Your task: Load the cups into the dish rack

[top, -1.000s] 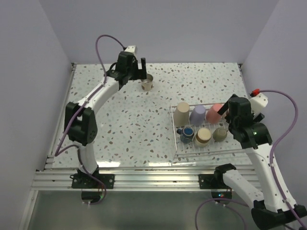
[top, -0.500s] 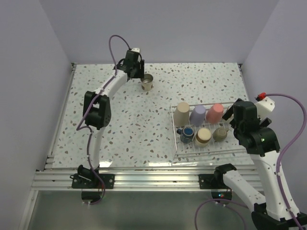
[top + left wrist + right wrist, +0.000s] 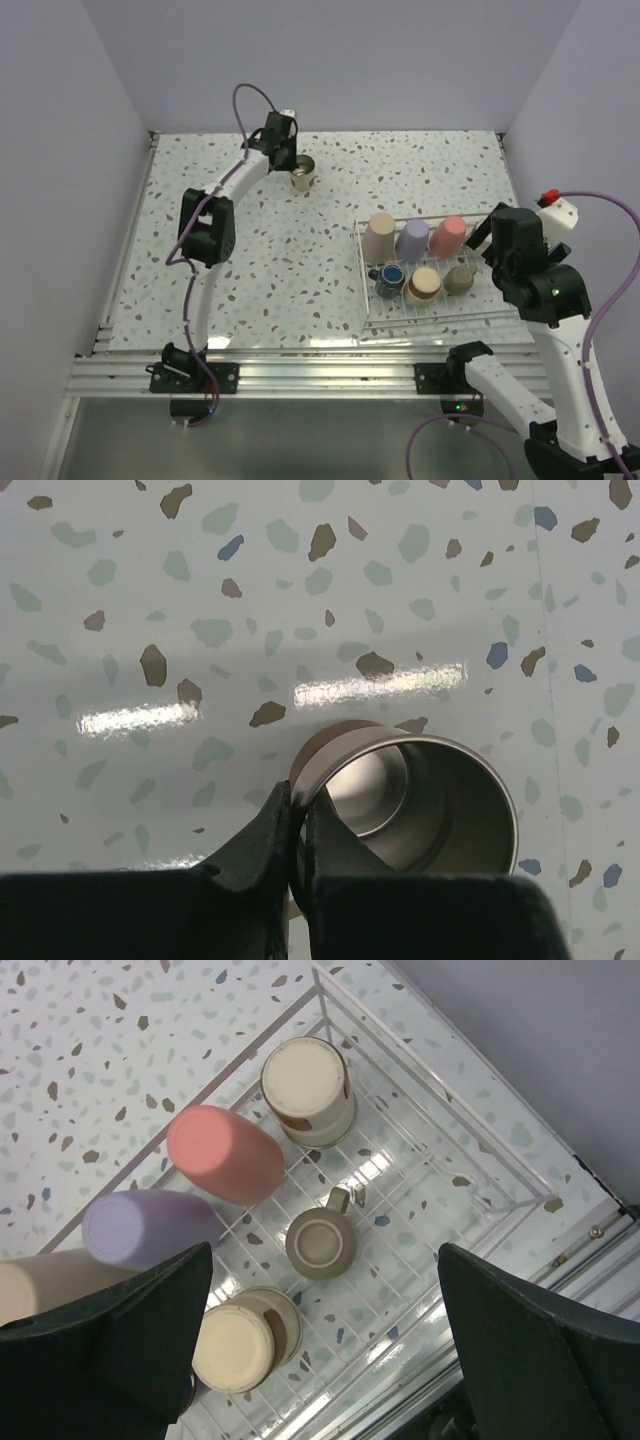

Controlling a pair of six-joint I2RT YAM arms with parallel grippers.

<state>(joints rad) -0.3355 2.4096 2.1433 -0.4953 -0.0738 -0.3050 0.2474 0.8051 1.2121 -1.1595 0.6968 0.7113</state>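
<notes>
A short steel cup (image 3: 304, 176) stands upright on the speckled table at the far back. My left gripper (image 3: 290, 167) is shut on its rim (image 3: 297, 815), one finger inside the cup (image 3: 420, 800) and one outside. The wire dish rack (image 3: 430, 318) on the right holds a beige tumbler (image 3: 380, 238), a lavender one (image 3: 412, 240), a coral one (image 3: 448, 235), a dark mug (image 3: 390, 278), a beige cup (image 3: 423, 285) and a small olive mug (image 3: 458, 281). My right gripper (image 3: 330, 1345) hangs open above the rack (image 3: 430, 1140), over the olive mug (image 3: 322, 1243), holding nothing.
White walls close in the table on the left, back and right. An aluminium rail (image 3: 300, 372) runs along the near edge by the arm bases. The rack's right end (image 3: 470, 1170) has bare wire floor.
My left gripper has shut onto the steel cup's rim as its wrist turned over the cup. The right gripper has drifted slightly right, still open.
</notes>
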